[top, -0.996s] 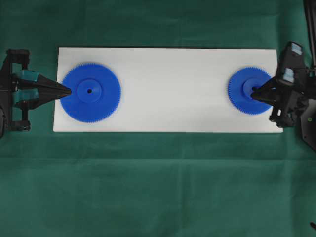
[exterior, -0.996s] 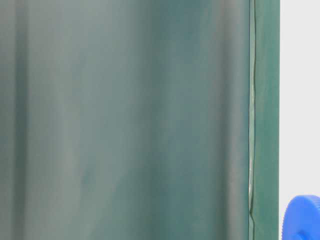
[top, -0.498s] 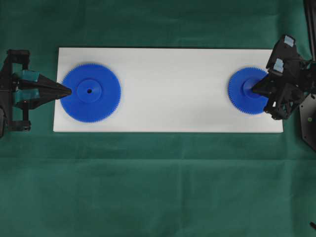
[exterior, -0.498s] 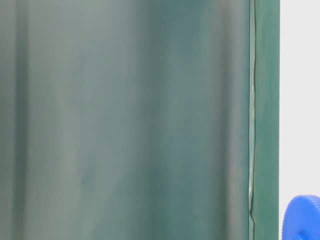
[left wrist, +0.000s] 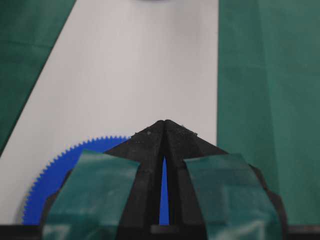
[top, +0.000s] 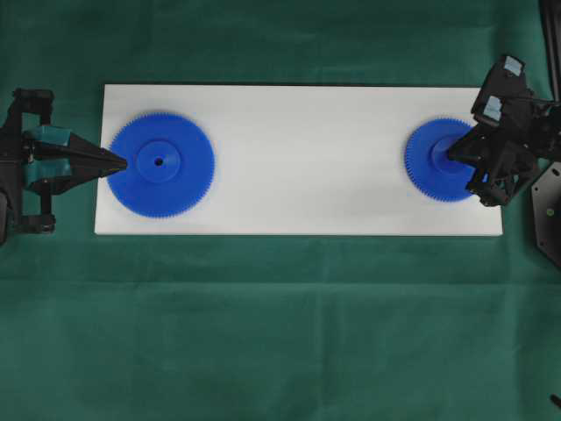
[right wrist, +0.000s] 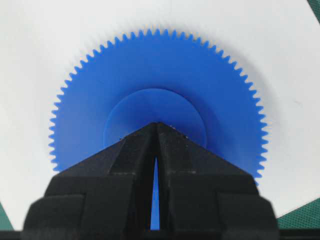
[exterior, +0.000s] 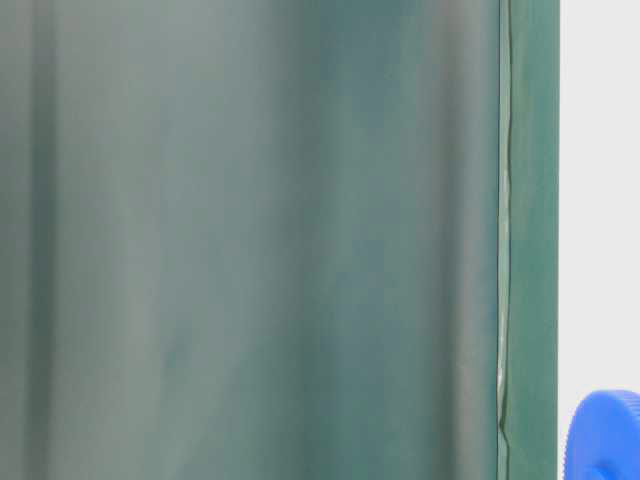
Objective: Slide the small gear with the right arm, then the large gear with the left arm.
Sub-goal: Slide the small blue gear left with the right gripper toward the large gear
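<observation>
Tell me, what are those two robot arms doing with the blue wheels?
Two blue plastic toothed gears lie on a long white board over green cloth. The right arm's black gripper, closed to a point, rests over the raised hub of the smaller blue gear at the board's right end, ready to slide it. The left arm's teal-padded gripper, also closed, points at the outer rim of the larger blue gear at the left end.
</observation>
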Motion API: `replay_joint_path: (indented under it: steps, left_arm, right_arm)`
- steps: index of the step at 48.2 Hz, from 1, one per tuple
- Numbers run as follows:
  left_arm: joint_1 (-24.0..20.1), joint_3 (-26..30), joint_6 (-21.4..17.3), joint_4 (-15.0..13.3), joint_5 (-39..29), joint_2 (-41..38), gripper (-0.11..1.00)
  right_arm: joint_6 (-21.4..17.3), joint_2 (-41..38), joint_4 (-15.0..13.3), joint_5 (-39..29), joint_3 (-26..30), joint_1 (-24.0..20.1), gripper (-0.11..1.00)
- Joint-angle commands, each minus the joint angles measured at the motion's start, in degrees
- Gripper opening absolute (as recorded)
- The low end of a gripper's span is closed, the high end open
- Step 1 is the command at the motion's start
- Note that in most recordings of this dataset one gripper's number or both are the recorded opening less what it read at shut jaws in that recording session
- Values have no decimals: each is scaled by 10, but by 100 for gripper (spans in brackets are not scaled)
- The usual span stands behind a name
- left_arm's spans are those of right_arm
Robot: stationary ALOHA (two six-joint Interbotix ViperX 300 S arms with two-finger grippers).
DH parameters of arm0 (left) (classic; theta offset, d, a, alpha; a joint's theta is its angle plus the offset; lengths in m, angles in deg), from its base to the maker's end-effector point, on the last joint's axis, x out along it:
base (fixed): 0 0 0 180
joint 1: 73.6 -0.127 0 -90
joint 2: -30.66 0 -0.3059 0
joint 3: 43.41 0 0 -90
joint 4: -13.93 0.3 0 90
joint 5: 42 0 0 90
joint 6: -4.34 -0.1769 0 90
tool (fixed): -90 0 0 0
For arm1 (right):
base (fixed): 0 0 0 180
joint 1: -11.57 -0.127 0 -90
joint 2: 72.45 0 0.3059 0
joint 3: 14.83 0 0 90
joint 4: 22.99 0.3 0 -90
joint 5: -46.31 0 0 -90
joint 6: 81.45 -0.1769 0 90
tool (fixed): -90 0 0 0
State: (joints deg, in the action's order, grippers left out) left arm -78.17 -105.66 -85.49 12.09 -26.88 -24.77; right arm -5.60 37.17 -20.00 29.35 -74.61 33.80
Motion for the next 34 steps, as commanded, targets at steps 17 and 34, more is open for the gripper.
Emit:
replay_joint_path:
  steps: [17, 34]
  left_arm:
    - [-2, 5, 1, -1, 3, -3, 0]
    - [-2, 5, 1, -1, 3, -3, 0]
  right_arm:
    - [-2, -53, 1, -22, 24, 1, 50]
    - [-23, -62, 4, 5, 28, -37, 50]
